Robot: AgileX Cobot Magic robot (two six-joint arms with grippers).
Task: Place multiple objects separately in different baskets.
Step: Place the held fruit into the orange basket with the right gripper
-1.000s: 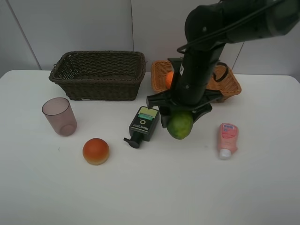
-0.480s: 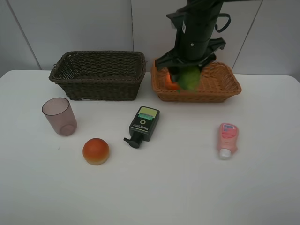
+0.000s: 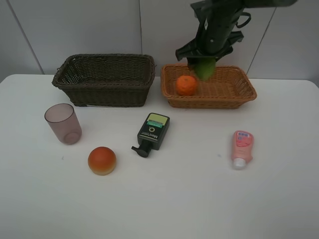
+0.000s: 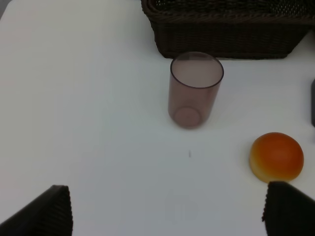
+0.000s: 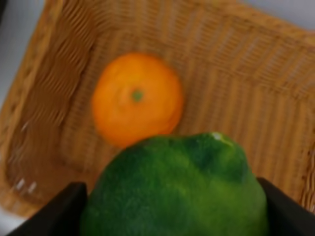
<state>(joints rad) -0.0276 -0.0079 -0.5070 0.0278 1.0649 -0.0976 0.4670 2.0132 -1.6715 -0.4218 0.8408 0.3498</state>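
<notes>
So: pebbly rnd lime (image 5: 172, 189), woven basket (image 3: 212, 102)

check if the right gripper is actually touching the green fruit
Touching. The right wrist view shows the green fruit wedged in the right gripper, with its two dark fingers pressed one against each side.

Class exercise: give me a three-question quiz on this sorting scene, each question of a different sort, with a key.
1. True or false: the orange lies in the light basket.
2. The right gripper holds: A) the bun, B) the green fruit, C) the pink tube.
3. How many items rest on the table outside the baskets?
Key: 1 true; 2 B; 3 four.
</notes>
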